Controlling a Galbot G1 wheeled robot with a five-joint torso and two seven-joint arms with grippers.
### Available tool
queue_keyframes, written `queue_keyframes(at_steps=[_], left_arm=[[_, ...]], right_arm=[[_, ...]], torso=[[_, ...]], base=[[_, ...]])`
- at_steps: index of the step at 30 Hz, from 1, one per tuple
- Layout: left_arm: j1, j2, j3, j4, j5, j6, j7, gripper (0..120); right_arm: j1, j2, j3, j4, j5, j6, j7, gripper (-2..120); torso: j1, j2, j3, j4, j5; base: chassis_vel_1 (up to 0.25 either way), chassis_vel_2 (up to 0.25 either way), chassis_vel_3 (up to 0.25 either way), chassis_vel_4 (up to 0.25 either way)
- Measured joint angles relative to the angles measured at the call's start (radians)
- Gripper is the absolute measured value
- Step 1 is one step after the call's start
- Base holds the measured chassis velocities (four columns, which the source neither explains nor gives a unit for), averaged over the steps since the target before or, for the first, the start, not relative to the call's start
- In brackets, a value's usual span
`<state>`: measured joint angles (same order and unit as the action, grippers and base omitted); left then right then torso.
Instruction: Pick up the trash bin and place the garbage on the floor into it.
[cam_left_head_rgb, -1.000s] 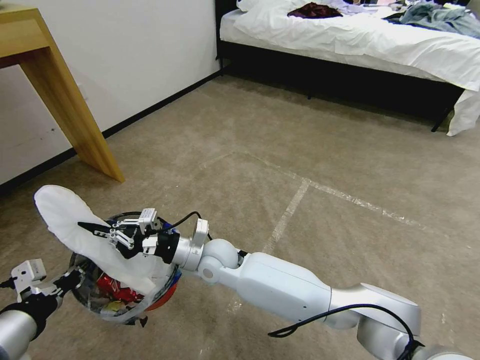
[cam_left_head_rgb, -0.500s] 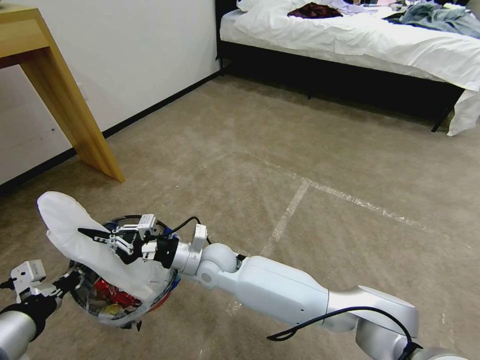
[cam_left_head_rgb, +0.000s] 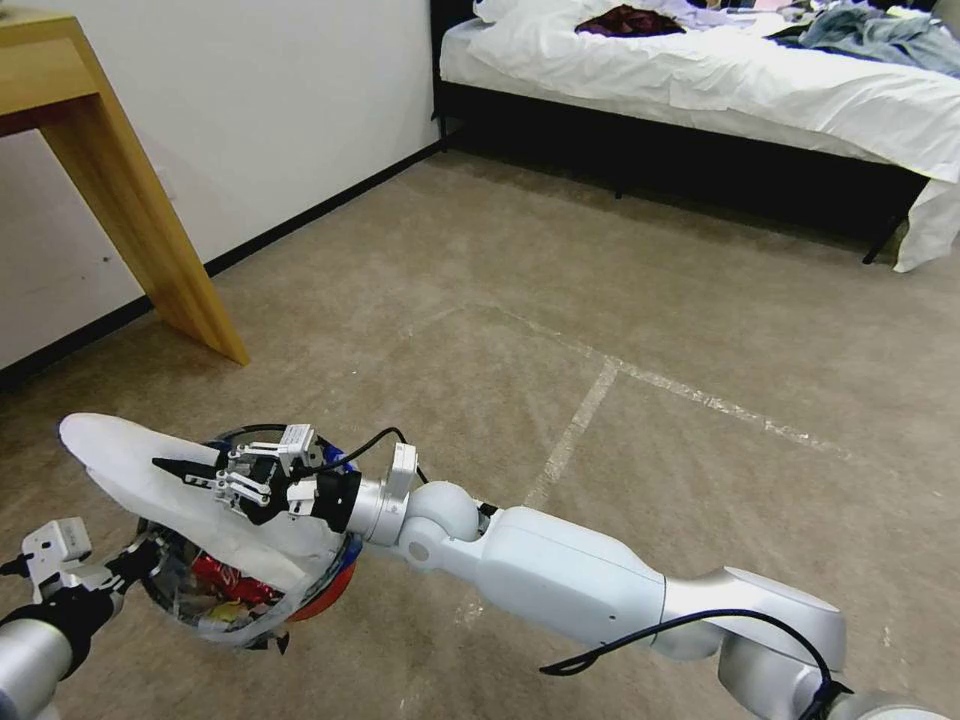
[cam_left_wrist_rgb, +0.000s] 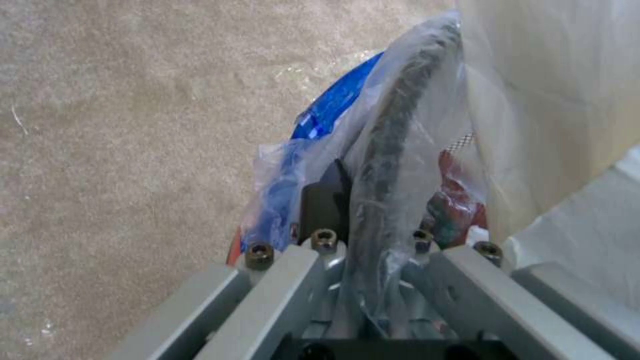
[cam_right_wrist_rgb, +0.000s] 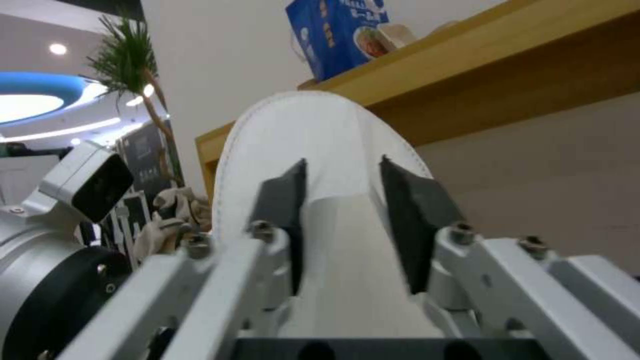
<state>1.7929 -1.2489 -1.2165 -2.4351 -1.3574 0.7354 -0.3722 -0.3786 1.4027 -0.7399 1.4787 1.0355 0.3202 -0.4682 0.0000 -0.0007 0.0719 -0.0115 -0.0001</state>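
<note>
Low at the near left of the head view, the trash bin (cam_left_head_rgb: 235, 585) hangs off the carpet, gripped at its rim by the left gripper (cam_left_head_rgb: 125, 565). Seen from the left wrist, the left gripper (cam_left_wrist_rgb: 363, 250) has its jaws closed on the dark rim and the crinkly clear bag with blue print; one finger lies outside the wall, the other inside. Red wrappers (cam_left_head_rgb: 232, 582) lie in the bottom of the bin, under the plastic lining.

Across the bin's mouth lies a flat white slipper (cam_left_head_rgb: 150, 480), tilted — its rounded toe sticks out past the rim toward the wall, its heel end dips into the bin. The right gripper (cam_left_head_rgb: 185, 470) reaches in from the right on the long white arm (cam_left_head_rgb: 570, 575) and is letting go of the slipper near its middle. From the right wrist, the right gripper (cam_right_wrist_rgb: 340, 200) has its two dark pads standing apart over the slipper (cam_right_wrist_rgb: 320, 145), jaws part open and still opening.

The floor (cam_left_head_rgb: 620, 330) ahead is beige carpet crossed by shiny tape lines (cam_left_head_rgb: 575, 425). A wooden desk leg (cam_left_head_rgb: 150, 240) stands by the white wall at left, and a bed (cam_left_head_rgb: 720, 80) with white sheets and strewn clothes sits at the far side, well apart from the bin.
</note>
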Motion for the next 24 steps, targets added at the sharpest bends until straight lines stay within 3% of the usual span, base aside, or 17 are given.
queue_keyframes(at_steps=[4, 8, 18, 24], left_arm=[[-0.001, 0.000, 0.001, 0.000, 0.000, 0.000, 0.000, 1], [-0.001, -0.001, 0.002, 0.002, 0.000, 0.000, 0.000, 1], [-0.004, 0.001, 0.001, 0.008, 0.001, 0.000, -0.001, 1], [-0.011, 0.000, 0.006, 0.013, 0.003, 0.000, -0.001, 1]], right_arm=[[0.001, -0.002, 0.002, 0.003, 0.000, 0.000, 0.000, 44], [0.001, -0.005, 0.005, 0.007, 0.000, -0.001, 0.001, 64], [0.009, -0.014, 0.015, 0.020, 0.001, -0.003, 0.001, 96], [0.011, -0.021, 0.027, 0.026, 0.003, -0.004, 0.001, 94]], torso=[[0.000, 0.000, 0.000, 0.0000, 0.0001], [0.000, 0.000, 0.000, 0.0000, 0.0000], [0.000, 0.000, 0.000, 0.0000, 0.0000], [0.000, 0.000, 0.000, -0.0002, 0.0001]], base=[[0.000, 0.000, 0.000, 0.000], [0.000, 0.000, 0.000, 0.000], [0.000, 0.000, 0.000, 0.000], [0.000, 0.000, 0.000, 0.000]])
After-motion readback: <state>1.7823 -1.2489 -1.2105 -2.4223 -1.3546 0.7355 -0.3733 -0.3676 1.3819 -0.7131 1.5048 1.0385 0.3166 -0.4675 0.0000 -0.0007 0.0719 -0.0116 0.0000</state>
